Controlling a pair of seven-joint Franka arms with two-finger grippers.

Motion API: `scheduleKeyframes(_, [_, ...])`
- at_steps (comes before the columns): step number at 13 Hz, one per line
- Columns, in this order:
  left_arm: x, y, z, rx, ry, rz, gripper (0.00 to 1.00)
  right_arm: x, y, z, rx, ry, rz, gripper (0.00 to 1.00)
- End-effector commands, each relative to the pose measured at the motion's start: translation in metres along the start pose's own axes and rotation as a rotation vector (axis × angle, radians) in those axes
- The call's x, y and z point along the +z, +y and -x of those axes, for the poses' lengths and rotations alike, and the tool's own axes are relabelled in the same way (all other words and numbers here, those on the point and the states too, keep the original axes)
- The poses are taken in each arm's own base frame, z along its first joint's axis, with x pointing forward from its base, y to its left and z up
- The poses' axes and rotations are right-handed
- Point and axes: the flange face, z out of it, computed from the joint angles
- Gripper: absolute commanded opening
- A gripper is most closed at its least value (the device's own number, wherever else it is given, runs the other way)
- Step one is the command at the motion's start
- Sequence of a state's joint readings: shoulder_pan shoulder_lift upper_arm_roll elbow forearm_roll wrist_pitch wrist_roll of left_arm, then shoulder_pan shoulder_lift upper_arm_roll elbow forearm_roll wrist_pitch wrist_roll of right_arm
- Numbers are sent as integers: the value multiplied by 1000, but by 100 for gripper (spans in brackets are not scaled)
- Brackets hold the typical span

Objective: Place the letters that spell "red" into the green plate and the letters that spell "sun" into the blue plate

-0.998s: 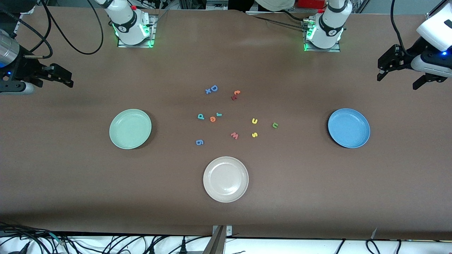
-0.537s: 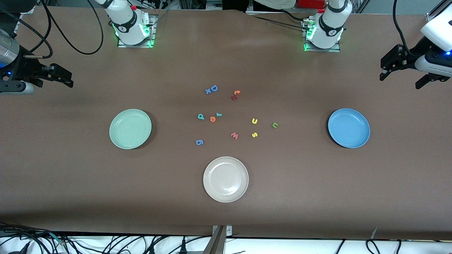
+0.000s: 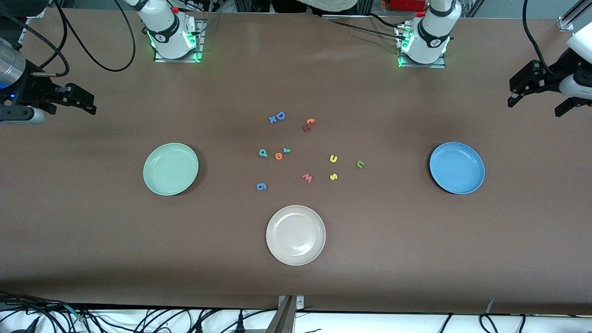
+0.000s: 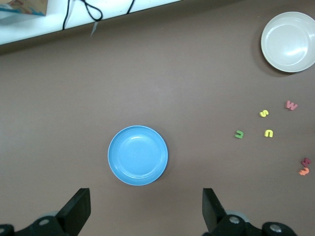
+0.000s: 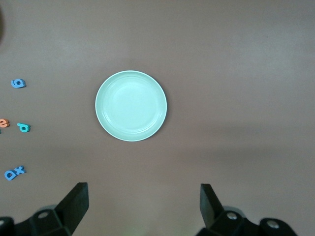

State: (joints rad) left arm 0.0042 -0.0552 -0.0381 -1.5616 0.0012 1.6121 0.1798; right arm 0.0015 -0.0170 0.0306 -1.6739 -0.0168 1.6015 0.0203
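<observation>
On the brown bench (image 3: 92,222) we see every letter lying loose between the plates: teal "d" (image 3: 262,152), orange "e" (image 3: 278,156) and teal "r" (image 3: 286,150) toward the green plate (image 3: 170,169), yellow "u" (image 3: 333,158), yellow "s" (image 3: 333,176) and dark green "n" (image 3: 360,163) toward the blue plate (image 3: 457,167). All three plates hold nothing. We find the left gripper (image 3: 539,95) over the bench's left-arm end, fingers spread apart, and the right gripper (image 3: 81,99) over the right-arm end, fingers likewise apart, neither holding anything

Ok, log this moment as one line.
left pincer open, up | right pincer open, up | letters on table | green plate, blue plate empty
</observation>
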Motion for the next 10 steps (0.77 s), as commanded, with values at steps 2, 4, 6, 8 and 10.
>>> scheduleKeyframes(2, [2, -3, -1, -9, -27, -2, 100, -3, 0, -1, -15, -1, -6, 100])
scheduleKeyframes(4, [2, -3, -1, -10, -28, -1, 100, -3, 2, -1, -14, 0, -7, 100])
scheduleKeyframes(6, [1, 0, -1, -5, -31, -1, 100, -1, 4, -1, -9, -6, -10, 100])
scheduleKeyframes(8, [1, 0, 0, -5, -34, 0, 100, -2, 5, -1, -8, -3, -8, 100])
scheduleKeyframes(10, [1, 1, 0, -3, -37, 1, 100, -1, 5, -2, -6, -3, -8, 100])
